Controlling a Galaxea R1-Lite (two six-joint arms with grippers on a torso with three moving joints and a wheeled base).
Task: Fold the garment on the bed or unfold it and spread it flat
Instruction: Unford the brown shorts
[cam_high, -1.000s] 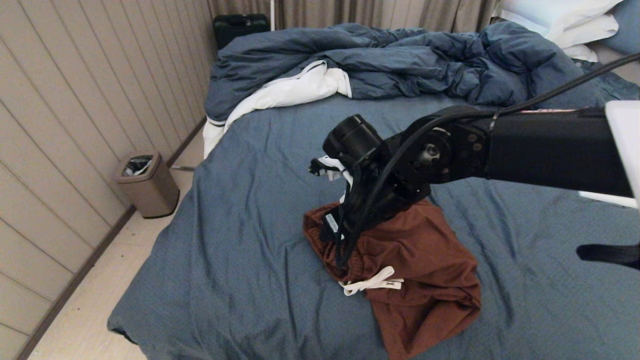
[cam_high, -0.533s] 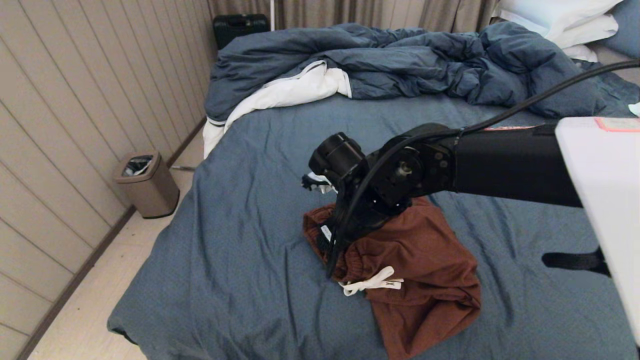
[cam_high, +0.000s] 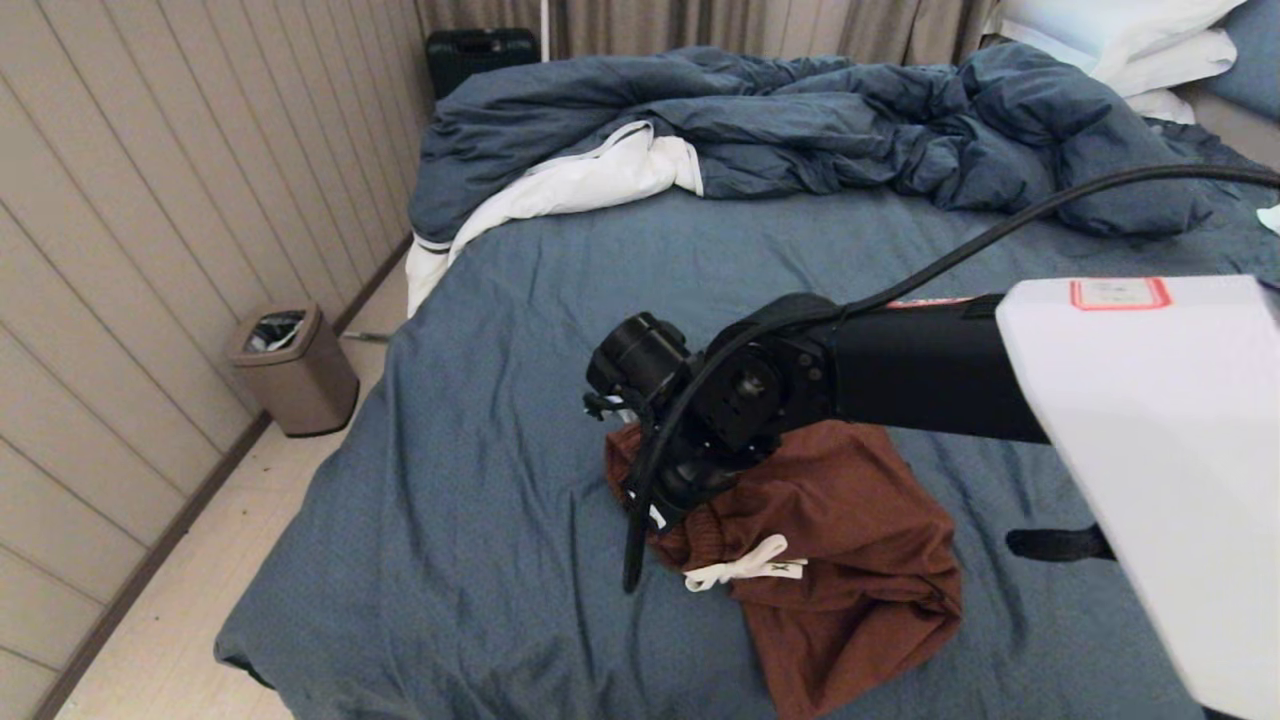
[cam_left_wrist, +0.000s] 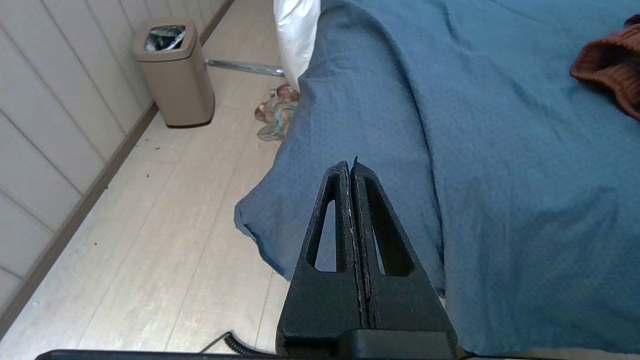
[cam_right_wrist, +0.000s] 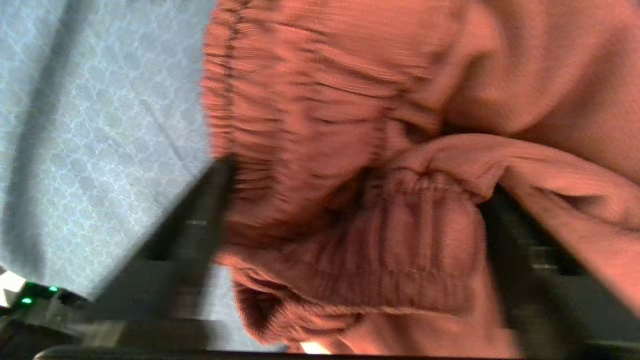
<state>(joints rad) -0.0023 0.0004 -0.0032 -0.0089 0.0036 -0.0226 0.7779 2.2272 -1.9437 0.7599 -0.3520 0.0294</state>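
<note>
The rust-brown shorts (cam_high: 860, 530) lie crumpled on the slate-blue bed sheet (cam_high: 500, 400), their white drawstring (cam_high: 745, 566) showing near the front. My right arm (cam_high: 740, 395) reaches down over the gathered waistband end. In the right wrist view the right gripper (cam_right_wrist: 355, 187) is open, its dark fingers (cam_right_wrist: 200, 225) standing on either side of the bunched waistband (cam_right_wrist: 350, 100), very close to the cloth. My left gripper (cam_left_wrist: 350, 167) is shut and empty, hanging over the bed's near left corner, with the shorts' edge (cam_left_wrist: 610, 60) far off.
A rumpled dark blue duvet (cam_high: 800, 120) with white lining fills the far side of the bed, with white pillows (cam_high: 1130, 40) at the far right. A tan waste bin (cam_high: 295, 370) stands on the floor by the panelled wall. A black case (cam_high: 480, 50) sits behind the bed.
My right arm has dropped lower, bringing the wrist down onto the waistband end of the shorts. The shorts have barely moved.
</note>
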